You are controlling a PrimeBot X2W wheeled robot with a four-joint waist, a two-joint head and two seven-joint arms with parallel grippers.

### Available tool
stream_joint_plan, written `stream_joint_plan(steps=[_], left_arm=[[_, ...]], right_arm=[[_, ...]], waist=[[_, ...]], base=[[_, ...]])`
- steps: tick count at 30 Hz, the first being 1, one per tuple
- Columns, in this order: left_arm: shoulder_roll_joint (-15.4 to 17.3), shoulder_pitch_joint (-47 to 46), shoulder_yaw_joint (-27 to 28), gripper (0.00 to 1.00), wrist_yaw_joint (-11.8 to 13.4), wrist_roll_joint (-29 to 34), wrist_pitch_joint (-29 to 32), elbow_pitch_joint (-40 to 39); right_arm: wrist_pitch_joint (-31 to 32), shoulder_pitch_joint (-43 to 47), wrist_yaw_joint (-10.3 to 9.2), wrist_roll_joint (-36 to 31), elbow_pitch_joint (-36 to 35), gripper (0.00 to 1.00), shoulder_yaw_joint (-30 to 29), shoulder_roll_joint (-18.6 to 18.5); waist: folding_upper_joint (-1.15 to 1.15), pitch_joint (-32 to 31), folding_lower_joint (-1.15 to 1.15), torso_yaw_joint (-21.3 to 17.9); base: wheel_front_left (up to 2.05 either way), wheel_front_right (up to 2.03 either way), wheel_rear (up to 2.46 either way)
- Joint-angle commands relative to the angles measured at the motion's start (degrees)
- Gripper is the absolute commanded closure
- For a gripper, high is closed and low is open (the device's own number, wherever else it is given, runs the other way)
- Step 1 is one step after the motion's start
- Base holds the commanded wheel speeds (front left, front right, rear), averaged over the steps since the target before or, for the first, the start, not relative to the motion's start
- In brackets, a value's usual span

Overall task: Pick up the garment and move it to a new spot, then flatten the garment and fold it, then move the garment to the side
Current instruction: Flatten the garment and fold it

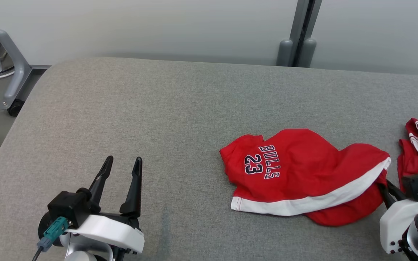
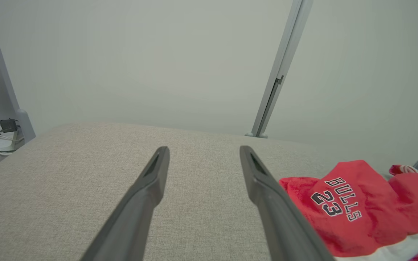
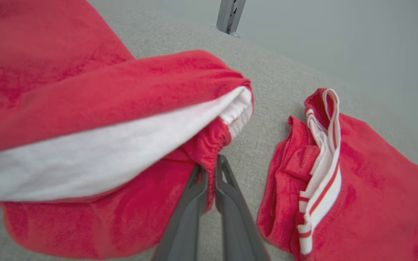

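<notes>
The garment [image 1: 296,170], a pair of red shorts with a white band along one edge and "BULLS 23" printed in dark letters, lies crumpled on the grey padded table [image 1: 158,108]. In the head view it is in the right half, toward the near side. The printed part lies flatter toward the left, and the right end is bunched into a thick fold.

At that right end the right gripper [image 3: 210,170] has its two dark fingers drawn almost together on a gathered red elastic hem. The cloth is pinched between the tips, just below where the white band ends. In the right wrist view the fold rises from the pinch and drapes away to the left.

Just to the right of this gripper lies a second red garment [image 3: 376,174] with white-and-red striped trim. It is also crumpled, and a strip of bare table separates it from the held one. In the head view it runs off the right edge, close beside the right gripper's wrist.

The left gripper [image 1: 124,158] is at the lower left over bare table, well apart from the garment, its fingers spread wide and holding nothing.

Beyond the table stands a pale wall with a grey post [image 1: 303,32]. At the far left is a grey frame leg [image 1: 15,72] on a caster.
</notes>
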Motion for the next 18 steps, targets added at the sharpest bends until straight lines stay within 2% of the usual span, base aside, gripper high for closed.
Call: stream_joint_plan(steps=[1,2,6,10,18], left_arm=[[0.43,-0.87,0.07,0.0,0.07,-0.13,0.14,0.12],[0.42,-0.94,0.03,0.0,0.08,-0.18,0.23,0.19],[0.56,-0.83,-0.07,0.0,0.02,-0.44,0.48,0.62],[0.7,-0.39,-0.18,0.0,0.45,-0.48,0.83,0.73],[1.12,0.5,0.51,0.0,1.2,-1.0,0.91,0.07]], right_arm=[[0.3,0.95,0.01,-0.41,0.09,0.57,-0.89,0.34],[0.41,1.13,0.01,-0.31,0.46,0.0,-1.65,0.82],[0.0,1.83,0.01,0.1,1.06,0.0,-3.7,3.58],[-0.42,2.45,0.01,-0.1,-0.75,0.0,-4.78,4.69],[0.19,5.47,0.01,0.58,-16.09,0.0,-7.81,7.74]], waist=[[0.0,0.14,0.0,-0.36],[0.0,0.09,0.0,-0.57],[0.0,-0.61,0.0,-1.49],[0.0,-1.87,0.0,-2.68],[0.0,-3.69,0.0,-5.68]], base=[[0.0,0.0,0.0],[0.0,0.0,0.0],[0.0,0.0,0.0],[0.0,0.0,0.0],[0.0,0.0,0.0]])
